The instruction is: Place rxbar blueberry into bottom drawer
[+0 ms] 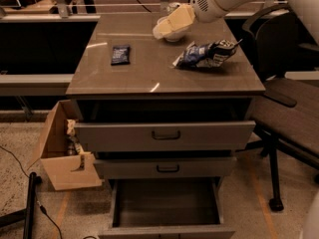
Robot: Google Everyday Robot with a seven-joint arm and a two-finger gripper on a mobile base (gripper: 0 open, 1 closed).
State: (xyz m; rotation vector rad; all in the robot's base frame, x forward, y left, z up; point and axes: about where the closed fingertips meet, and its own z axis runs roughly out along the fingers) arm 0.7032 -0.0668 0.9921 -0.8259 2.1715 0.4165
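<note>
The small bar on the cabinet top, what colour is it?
The rxbar blueberry is dark navy, clearest in the camera view; the gripper hovers at the bowl.

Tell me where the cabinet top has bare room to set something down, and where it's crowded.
Bare: the front strip of the top, in front of the rxbar and chip bag; the gap between those two; the floor of the open bottom drawer. Crowded: the back centre, where the gripper hangs over the bowl.
</note>
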